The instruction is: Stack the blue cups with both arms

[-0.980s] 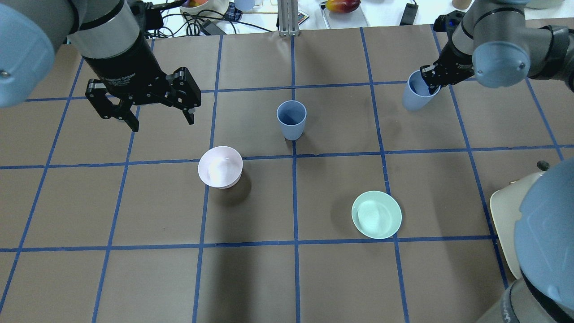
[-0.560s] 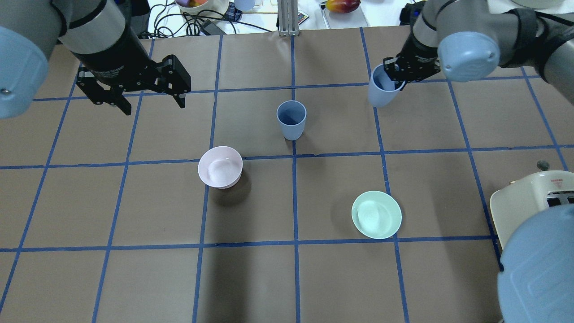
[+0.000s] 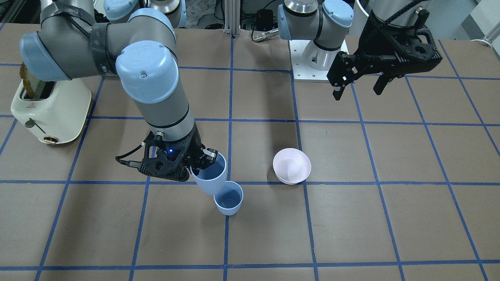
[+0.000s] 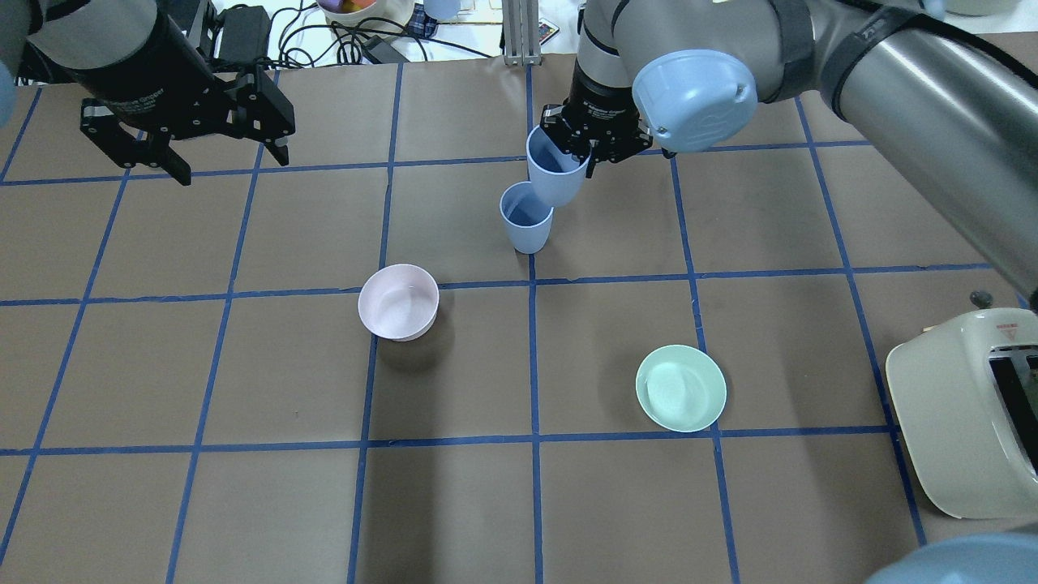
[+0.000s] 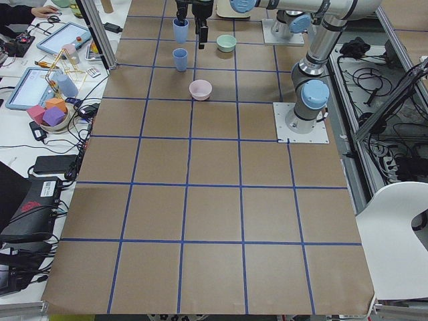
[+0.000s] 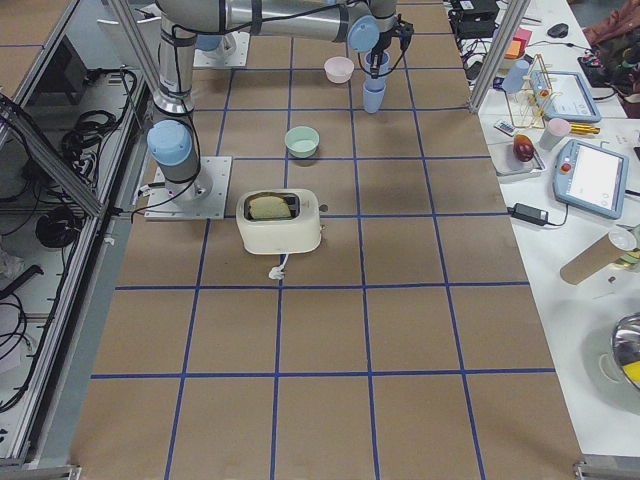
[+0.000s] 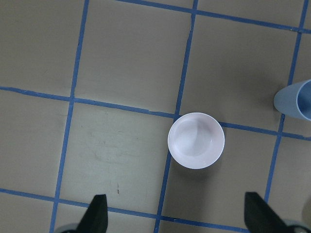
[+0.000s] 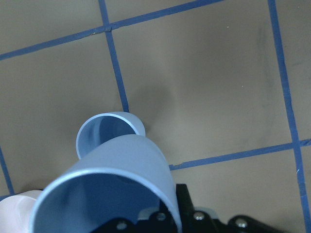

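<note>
One blue cup (image 4: 527, 219) stands upright near the table's middle; it also shows in the front view (image 3: 228, 202). My right gripper (image 4: 581, 156) is shut on the rim of the second blue cup (image 4: 555, 169). It holds this cup tilted, with its base just over the standing cup's far rim. In the right wrist view the held cup (image 8: 112, 194) overlaps the standing cup (image 8: 103, 132). I cannot tell whether they touch. My left gripper (image 4: 231, 162) is open and empty, high over the far left; it also shows in the front view (image 3: 357, 91).
A pale pink bowl (image 4: 398, 302) sits left of and nearer than the cups, under the left wrist camera (image 7: 196, 141). A mint-green bowl (image 4: 680, 388) lies at the near right. A cream toaster (image 4: 965, 414) stands at the right edge. Cables and clutter lie beyond the far edge.
My right arm has carried its cup leftward from the far right to just above the standing cup. My left gripper has drawn back to the far left, still open.
</note>
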Controlling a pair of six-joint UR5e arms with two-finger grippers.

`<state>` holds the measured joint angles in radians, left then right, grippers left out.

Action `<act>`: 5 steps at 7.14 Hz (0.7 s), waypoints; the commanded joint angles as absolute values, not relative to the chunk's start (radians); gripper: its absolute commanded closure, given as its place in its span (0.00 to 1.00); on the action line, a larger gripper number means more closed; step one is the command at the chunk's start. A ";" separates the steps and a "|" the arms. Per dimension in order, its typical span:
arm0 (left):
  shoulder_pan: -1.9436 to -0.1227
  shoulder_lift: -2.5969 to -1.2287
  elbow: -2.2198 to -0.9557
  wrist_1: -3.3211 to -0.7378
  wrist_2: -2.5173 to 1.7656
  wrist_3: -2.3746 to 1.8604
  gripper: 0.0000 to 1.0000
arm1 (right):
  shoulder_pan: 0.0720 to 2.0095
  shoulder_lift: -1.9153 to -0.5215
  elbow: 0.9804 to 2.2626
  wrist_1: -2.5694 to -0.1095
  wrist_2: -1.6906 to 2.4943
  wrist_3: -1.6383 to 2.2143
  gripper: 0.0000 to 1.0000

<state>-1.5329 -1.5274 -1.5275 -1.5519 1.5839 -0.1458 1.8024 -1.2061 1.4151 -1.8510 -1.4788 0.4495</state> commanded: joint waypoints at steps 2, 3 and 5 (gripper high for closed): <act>-1.534 -1.525 -1.531 -1.552 1.586 -0.146 0.00 | 1.816 -1.161 1.365 -1.838 -1.448 0.478 1.00; -1.534 -1.523 -1.532 -1.552 1.586 -0.146 0.00 | 1.816 -1.143 1.361 -1.836 -1.448 0.480 1.00; -1.539 -1.523 -1.534 -1.552 1.586 -0.146 0.00 | 1.818 -1.131 1.361 -1.838 -1.439 0.479 1.00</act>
<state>-1.5359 -1.5236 -1.5326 -1.5524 1.5861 -0.1457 1.8166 -1.1403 1.3624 -1.8373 -1.4448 0.4783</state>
